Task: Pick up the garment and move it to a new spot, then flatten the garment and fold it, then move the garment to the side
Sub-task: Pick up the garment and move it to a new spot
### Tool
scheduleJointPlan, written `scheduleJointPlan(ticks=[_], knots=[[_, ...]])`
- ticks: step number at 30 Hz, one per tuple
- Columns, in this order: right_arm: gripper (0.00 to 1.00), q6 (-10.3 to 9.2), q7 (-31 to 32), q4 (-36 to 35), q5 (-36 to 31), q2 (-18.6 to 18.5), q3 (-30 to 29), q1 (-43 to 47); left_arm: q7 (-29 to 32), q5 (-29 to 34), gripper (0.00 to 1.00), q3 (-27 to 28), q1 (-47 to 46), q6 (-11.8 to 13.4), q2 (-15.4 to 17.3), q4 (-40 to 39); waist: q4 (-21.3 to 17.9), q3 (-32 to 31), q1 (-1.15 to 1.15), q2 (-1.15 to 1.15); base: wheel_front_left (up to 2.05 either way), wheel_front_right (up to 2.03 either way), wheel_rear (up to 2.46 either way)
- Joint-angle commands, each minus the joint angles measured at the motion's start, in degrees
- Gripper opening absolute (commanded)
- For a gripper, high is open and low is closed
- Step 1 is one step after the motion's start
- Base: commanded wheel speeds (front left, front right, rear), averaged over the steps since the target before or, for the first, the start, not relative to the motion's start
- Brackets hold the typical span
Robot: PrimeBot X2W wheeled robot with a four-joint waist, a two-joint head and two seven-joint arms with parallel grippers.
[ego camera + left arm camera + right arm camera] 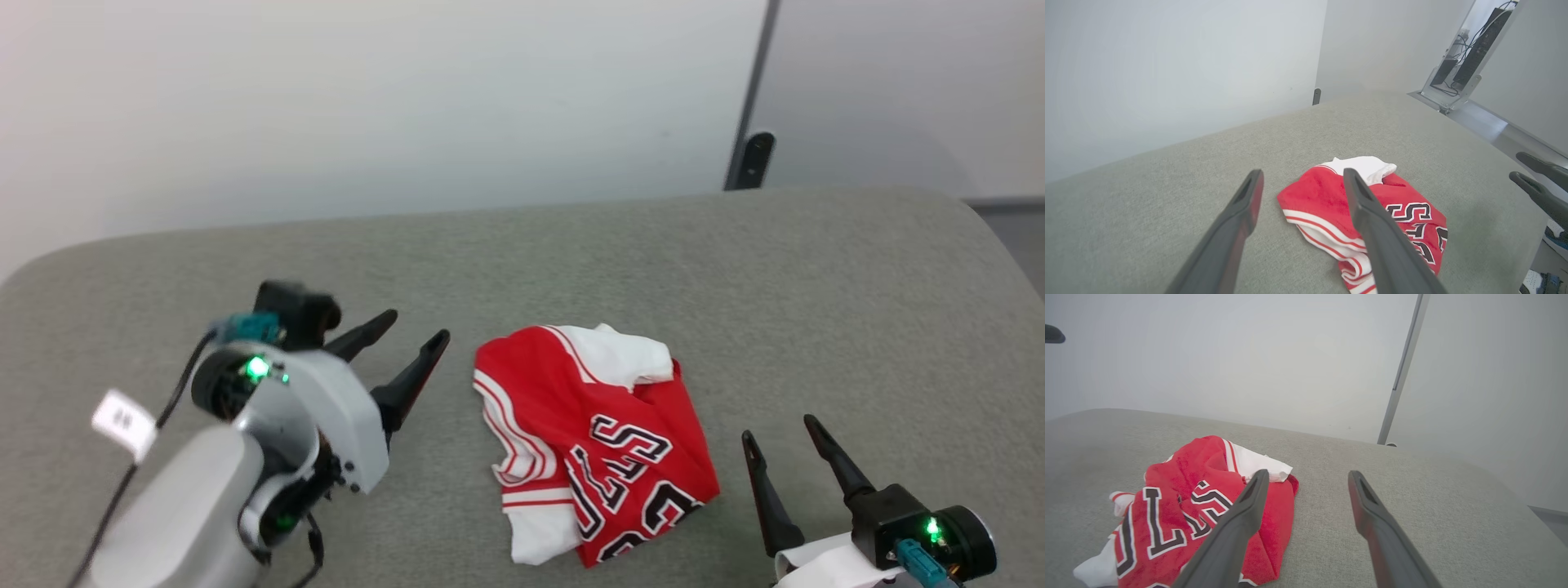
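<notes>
The garment (592,437), a red jersey with white sleeves, striped trim and black lettering, lies crumpled in a heap on the grey padded table (571,261). My left gripper (418,324) hovers just left of it, open, nothing between its fingers. My right gripper (777,428) stands open to the garment's right near the front edge, apart from the cloth. In the left wrist view the garment (1331,204) lies just beyond and to the right of my left gripper (1301,177). In the right wrist view the garment (1200,498) lies left of my right gripper (1306,475).
Behind the table is a pale wall with a dark vertical post (751,159). The table's right edge drops to a floor with a stand and cables (1461,65) beyond it. Bare grey surface spreads all around the garment.
</notes>
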Motion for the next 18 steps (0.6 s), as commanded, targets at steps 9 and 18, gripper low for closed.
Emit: scheduleJointPlan(ticks=[9, 18], knots=[[1.0, -0.05, -0.1, 0.1, 0.3, 0.0, 1.7, 2.5, -18.8, 1.4, 1.0, 2.9, 8.5, 0.7, -3.0, 5.1, 4.6, -3.8, 0.0, 0.0, 0.0, 0.0, 0.0], [1.0, -0.06, -0.1, -0.4, -0.6, 0.0, 2.2, 4.8, -26.5, 5.2, 1.0, 5.2, 15.6, 2.4, -6.2, 6.2, 6.3, -5.5, 0.0, 0.0, 0.0, 0.0, 0.0]])
